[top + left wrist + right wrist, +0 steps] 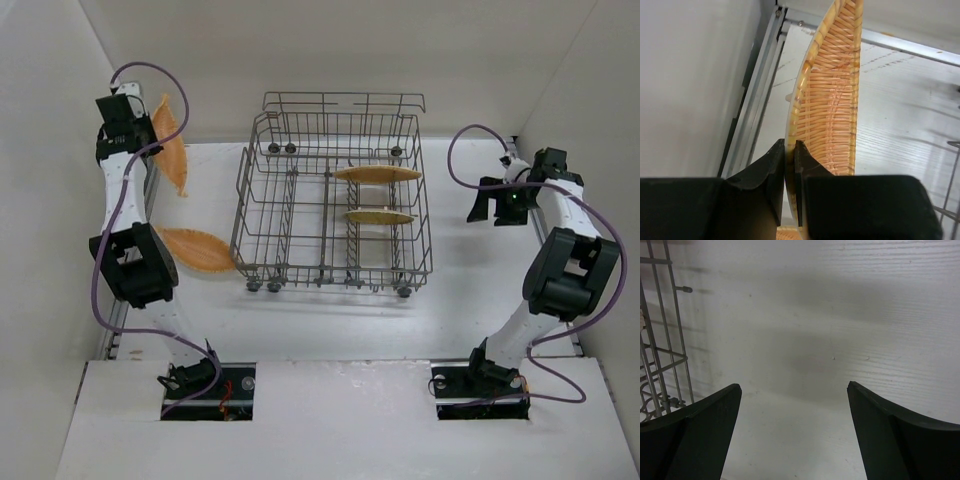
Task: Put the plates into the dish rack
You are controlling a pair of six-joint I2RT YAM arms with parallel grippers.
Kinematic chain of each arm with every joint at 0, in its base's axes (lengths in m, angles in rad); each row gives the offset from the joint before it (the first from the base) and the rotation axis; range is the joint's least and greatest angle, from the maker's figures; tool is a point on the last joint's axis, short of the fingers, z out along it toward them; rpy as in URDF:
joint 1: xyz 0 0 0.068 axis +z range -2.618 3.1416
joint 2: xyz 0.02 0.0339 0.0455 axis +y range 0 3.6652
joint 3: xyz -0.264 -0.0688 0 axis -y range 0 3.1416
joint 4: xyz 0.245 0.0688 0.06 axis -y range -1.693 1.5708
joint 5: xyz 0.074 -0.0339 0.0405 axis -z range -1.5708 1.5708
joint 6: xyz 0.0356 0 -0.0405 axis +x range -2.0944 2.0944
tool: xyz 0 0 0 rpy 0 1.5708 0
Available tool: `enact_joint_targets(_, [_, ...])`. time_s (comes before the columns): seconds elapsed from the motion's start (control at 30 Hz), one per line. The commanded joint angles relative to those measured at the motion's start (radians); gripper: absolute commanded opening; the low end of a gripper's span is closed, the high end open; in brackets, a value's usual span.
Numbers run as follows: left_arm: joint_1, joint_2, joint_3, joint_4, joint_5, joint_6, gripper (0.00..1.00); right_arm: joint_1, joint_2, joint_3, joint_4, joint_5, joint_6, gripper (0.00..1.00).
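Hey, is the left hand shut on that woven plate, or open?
Shut on it. The left hand pinches the rim of the woven plate, one finger against each face.

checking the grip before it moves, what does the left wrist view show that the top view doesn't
Only left wrist: the left gripper's fingers pinching the held plate's rim, and its woven texture. Only top: two plates standing in the dish rack, and the open right gripper. Both: the left gripper shut on that plate, held on edge.
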Motion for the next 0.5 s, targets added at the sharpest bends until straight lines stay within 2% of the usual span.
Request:
enact_joint_targets(0.0, [-0.076, -0.146, 0.036, 0.050, -0.016, 0.049, 0.02, 0.007, -0.079, -0.026, 0.072, -0.036, -0.021, 0.92])
enact_joint_targets(0.23, [-0.255, -0.266, 0.059, 0.140, -0.132, 0.267, 0.03, 0.007, -0.117, -0.085, 0.115, -0.056, -0.013, 0.92])
enact_joint_targets(0.47, [-0.424, -0.347, 0.004, 0.238, -0.166, 0.494, 0.03, 0.007, -0.143, -0.134, 0.149, -0.072, -0.006, 0.92])
